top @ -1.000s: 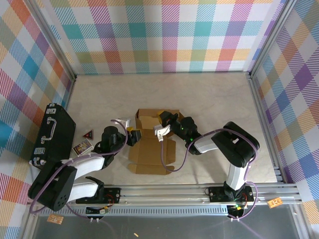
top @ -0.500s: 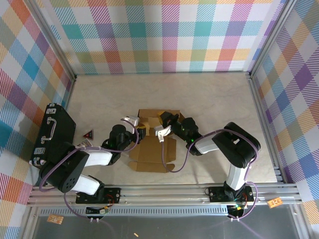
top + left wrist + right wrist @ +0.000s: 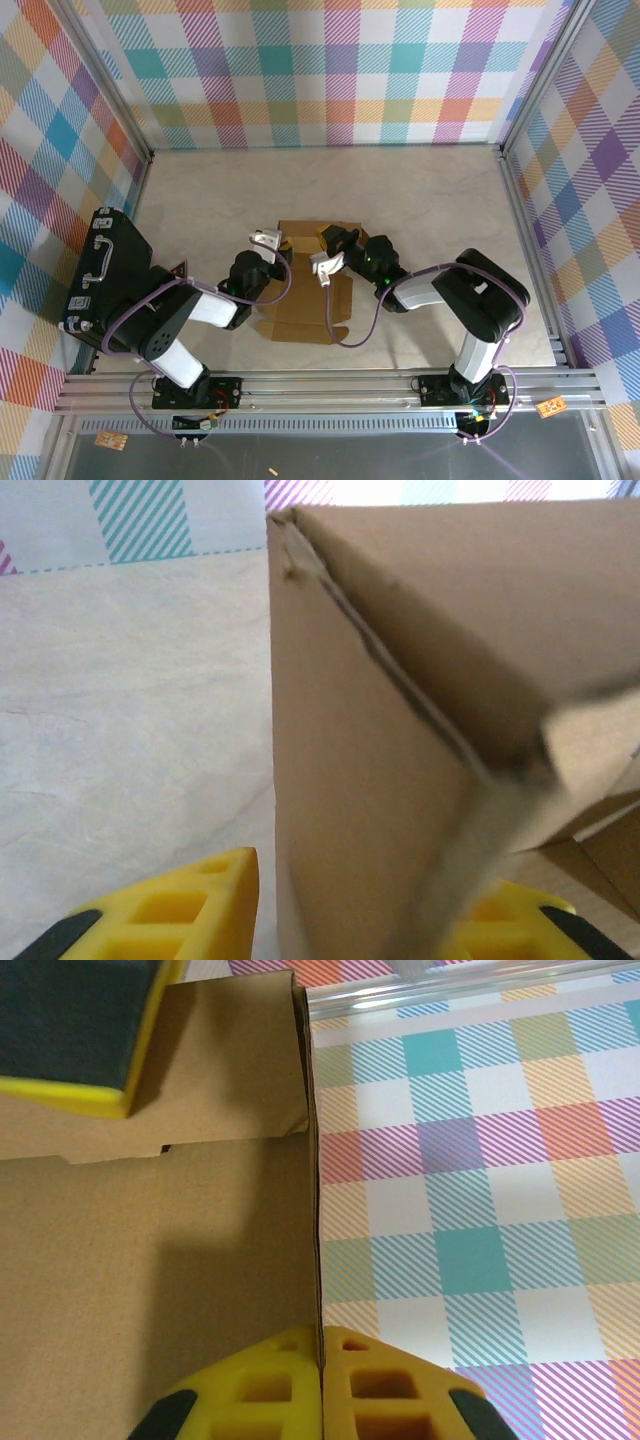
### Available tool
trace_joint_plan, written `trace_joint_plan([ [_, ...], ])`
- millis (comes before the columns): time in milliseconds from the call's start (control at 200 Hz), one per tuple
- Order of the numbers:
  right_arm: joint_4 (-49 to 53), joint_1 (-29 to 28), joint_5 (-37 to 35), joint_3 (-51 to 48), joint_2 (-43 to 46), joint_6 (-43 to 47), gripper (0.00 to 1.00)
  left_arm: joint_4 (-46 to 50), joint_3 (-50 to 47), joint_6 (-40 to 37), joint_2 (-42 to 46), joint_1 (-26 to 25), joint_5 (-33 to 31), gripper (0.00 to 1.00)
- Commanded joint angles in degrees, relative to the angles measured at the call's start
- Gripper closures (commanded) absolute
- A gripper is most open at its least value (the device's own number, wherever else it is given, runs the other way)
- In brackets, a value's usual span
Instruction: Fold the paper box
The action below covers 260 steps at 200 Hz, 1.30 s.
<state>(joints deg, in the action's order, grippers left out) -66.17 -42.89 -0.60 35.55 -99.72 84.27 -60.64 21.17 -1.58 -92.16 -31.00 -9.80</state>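
Pinching upright box (image 3: 150, 1260) wall edge with right tool (image 3: 320, 1345), fully closed. Straddling another raised wall with left tool (image 3: 365, 880), part open, slight gap on one side.

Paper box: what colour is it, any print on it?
The paper box is plain brown cardboard with no print. The right wrist view shows it best.
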Motion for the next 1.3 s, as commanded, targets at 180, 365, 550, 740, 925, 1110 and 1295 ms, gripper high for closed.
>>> trace_joint_plan([
  [180,14.2,-1.1,4.7,-1.2,5.0,-4.9,1.00,-8.4,3.0,-2.1,-4.1,-0.2,-4.7,0.73],
  [365,16.6,-1.1,4.4,-0.7,5.2,-5.5,1.00,-11.0,2.3,-3.7,-5.9,-1.4,-7.7,0.84],
  [550,18.1,-1.1,3.6,0.2,5.9,-6.8,1.00,-9.5,2.1,-5.4,-5.9,-2.2,-12.0,1.00],
  [740,21.3,-1.1,3.1,1.0,6.9,-8.0,1.00,-9.1,2.1,-5.4,-5.4,-2.3,-12.1,1.00],
  [925,21.5,-1.1,2.0,2.4,7.6,-13.1,0.80,-10.4,1.1,-5.2,-5.3,-2.3,-12.4,1.00],
  [1110,33.1,-1.1,0.6,6.9,11.1,-22.3,0.44,-11.2,0.6,-5.4,-5.7,-2.3,-11.7,1.00],
  [1295,44.0,-1.0,3.6,10.9,17.9,-32.3,0.27,-12.6,0.1,-5.5,-6.1,-2.4,-11.6,1.00],
])
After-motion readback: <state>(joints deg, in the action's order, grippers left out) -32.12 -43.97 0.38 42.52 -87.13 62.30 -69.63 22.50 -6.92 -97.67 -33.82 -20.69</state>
